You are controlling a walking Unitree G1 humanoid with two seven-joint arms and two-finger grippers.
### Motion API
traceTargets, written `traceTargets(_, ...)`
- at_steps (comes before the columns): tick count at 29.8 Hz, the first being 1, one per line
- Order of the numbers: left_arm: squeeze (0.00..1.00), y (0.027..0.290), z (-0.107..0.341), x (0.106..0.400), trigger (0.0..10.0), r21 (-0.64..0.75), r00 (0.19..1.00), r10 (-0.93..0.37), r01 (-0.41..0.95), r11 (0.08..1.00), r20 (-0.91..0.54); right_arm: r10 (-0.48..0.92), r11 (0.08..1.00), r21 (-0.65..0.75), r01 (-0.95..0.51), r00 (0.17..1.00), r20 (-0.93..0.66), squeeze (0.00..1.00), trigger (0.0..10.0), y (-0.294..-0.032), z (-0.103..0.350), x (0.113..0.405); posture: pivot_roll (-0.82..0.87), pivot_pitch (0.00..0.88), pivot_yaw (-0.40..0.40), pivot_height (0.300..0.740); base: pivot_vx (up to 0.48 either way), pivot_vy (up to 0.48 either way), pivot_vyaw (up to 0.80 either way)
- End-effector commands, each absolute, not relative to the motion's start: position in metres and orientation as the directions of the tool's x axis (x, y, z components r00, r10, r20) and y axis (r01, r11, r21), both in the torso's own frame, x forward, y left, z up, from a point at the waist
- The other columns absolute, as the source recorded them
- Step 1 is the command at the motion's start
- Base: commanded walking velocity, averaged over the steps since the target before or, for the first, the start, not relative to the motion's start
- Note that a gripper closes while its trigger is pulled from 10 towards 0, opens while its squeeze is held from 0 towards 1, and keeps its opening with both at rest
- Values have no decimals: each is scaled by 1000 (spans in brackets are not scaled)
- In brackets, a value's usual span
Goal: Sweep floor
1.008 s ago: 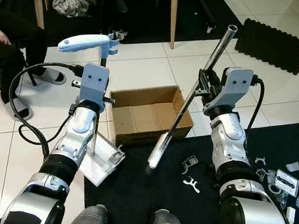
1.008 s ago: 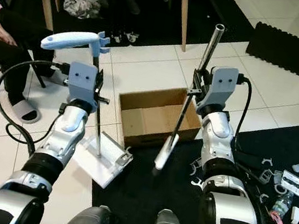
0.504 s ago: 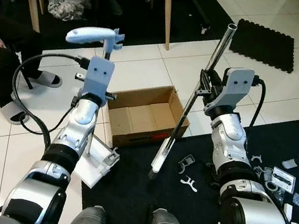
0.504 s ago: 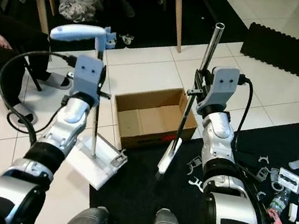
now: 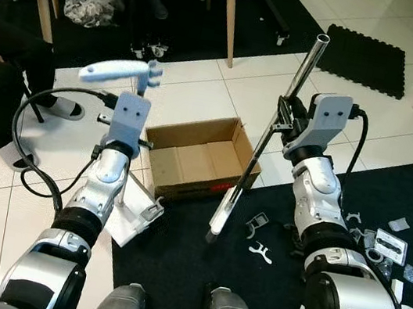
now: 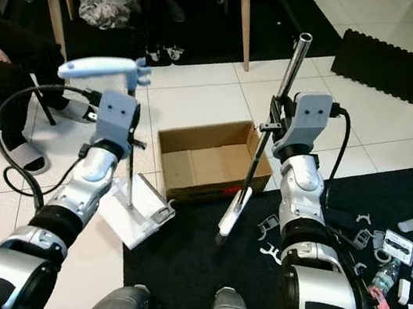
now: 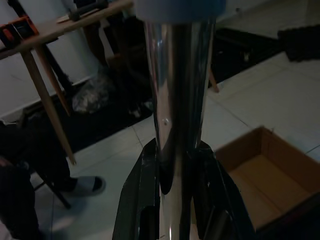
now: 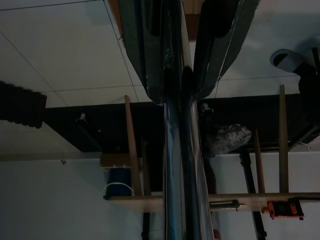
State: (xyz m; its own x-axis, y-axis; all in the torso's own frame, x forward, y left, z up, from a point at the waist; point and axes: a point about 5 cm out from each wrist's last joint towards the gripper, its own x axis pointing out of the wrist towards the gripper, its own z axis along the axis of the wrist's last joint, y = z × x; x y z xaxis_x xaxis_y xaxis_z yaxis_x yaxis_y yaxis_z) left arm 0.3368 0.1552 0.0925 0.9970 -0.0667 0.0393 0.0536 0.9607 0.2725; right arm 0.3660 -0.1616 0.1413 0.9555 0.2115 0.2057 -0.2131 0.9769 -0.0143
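My left gripper (image 7: 175, 200) is clamped on the metal pole of the dustpan (image 6: 131, 213); the pole runs up to a light blue handle (image 5: 117, 71) above my wrist. The white pan rests on the tile at the edge of the black rug (image 5: 188, 262), just left of the cardboard box (image 5: 194, 156). My right gripper (image 8: 175, 75) grips the broom shaft (image 5: 281, 111), which leans with its lower end (image 5: 220, 212) on the rug, just in front of the box. White plastic scraps (image 5: 260, 239) lie on the rug near that end.
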Motion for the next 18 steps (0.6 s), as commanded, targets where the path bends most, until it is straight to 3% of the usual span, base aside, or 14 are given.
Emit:
traceTargets(1,0,162,102,339,10000,323,993,-73,41,946,90,207,978,-15,-209,951,229,0,10000,-162,145,366,17,82,19,740,0,0,0)
traceTargets(10,0,158,130,347,10000,275,973,-90,29,961,213,209,977,-16,-211,949,235,0,10000,-162,147,366,9,83,22,740,0,0,0)
traceTargets(18,0,149,123,320,10000,232,962,-125,68,970,243,202,979,-20,-203,947,249,0,10000,-165,148,364,-5,89,38,740,0,0,0)
